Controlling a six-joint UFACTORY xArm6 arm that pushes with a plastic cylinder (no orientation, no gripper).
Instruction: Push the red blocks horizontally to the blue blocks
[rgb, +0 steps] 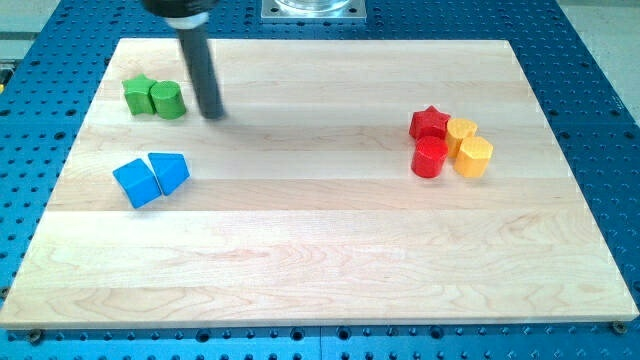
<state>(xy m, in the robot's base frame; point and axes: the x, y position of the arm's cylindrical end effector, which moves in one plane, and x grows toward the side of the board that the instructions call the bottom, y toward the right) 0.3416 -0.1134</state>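
Two red blocks sit at the view's right: a red star (429, 123) and, just below it, a red cylinder (429, 157). Two blue blocks sit at the view's left, touching: a blue cube (136, 182) and a blue wedge-like block (170, 171). My tip (213, 114) rests on the board at the upper left, just right of the green cylinder and above the blue blocks, far from the red blocks.
A green star (138, 94) and a green cylinder (168, 100) sit at the upper left. Two yellow blocks (462, 133) (474, 157) touch the red blocks on their right side. The wooden board (320, 260) lies on a blue perforated table.
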